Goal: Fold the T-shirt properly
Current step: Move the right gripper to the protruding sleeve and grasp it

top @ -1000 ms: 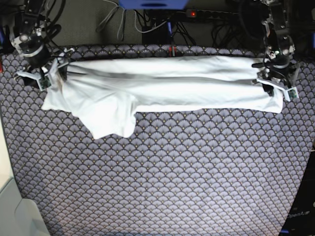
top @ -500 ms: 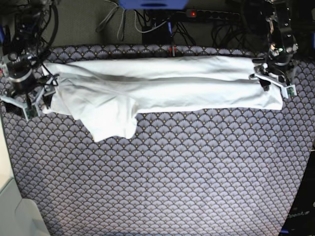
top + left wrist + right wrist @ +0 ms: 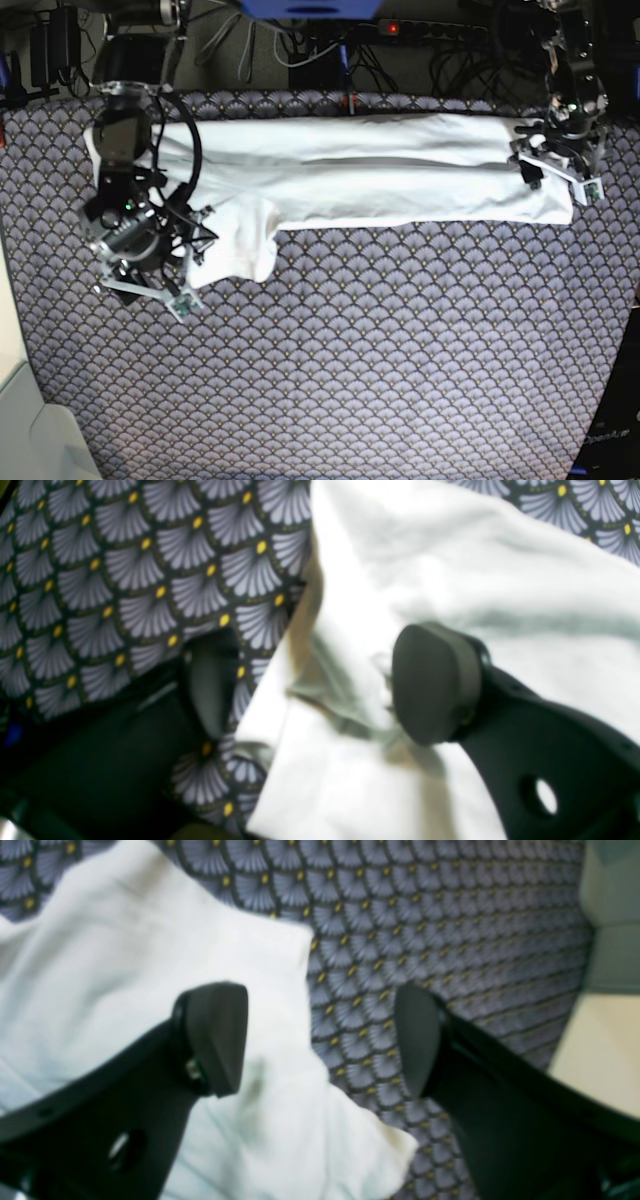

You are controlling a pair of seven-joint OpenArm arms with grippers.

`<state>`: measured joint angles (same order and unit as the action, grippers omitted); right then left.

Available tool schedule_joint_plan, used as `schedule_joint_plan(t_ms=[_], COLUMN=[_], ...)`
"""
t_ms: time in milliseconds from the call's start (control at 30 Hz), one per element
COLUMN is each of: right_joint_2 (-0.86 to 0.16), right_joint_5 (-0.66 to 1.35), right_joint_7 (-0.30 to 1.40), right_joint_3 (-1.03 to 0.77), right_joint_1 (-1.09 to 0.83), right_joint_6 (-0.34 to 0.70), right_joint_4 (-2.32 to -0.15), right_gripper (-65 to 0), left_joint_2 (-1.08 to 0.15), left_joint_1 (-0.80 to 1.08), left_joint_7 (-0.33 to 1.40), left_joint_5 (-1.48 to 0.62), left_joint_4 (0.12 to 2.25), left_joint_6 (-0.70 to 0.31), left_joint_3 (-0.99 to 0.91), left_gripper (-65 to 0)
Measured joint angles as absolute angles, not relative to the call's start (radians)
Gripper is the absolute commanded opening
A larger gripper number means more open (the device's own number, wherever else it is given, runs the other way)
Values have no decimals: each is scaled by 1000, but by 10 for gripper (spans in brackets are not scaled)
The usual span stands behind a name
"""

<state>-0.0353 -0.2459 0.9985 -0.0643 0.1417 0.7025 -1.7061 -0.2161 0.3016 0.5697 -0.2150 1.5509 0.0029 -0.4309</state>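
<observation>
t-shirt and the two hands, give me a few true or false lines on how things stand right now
1. The T-shirt lies stretched out as a long band across the far side of the patterned cloth. True.
2. The right hand is shut tight on a sleeve. False: its fingers stand wide apart, with nothing between them but the shirt's edge and patterned cloth below.
3. The left hand is at the end of the shirt on the base view's right. True.
4. The shirt is blue with a print. False: it is plain white.
5. The right hand is over the sleeve end of the shirt. True.
</observation>
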Motion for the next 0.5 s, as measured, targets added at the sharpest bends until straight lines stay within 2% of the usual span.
schedule_joint_plan(t_ms=[200,500], right_joint_2=[-25,-54], right_joint_5=[-234,-246], right_joint_7=[989,887], right_joint_3=[-36,-45], right_joint_1=[258,383], right_joint_6=[702,702], right_joint_4=[-1439,-1201], right_gripper=[-180,-181], left_joint_2=[-213,-214], left_joint_1=[307,313], left_joint_7=[580,579], left_joint_5=[-215,-215], left_joint_4=[1583,1584], left_joint_6=[-4,-4], left_joint_3=[-429,-431], left_gripper=[-136,-136])
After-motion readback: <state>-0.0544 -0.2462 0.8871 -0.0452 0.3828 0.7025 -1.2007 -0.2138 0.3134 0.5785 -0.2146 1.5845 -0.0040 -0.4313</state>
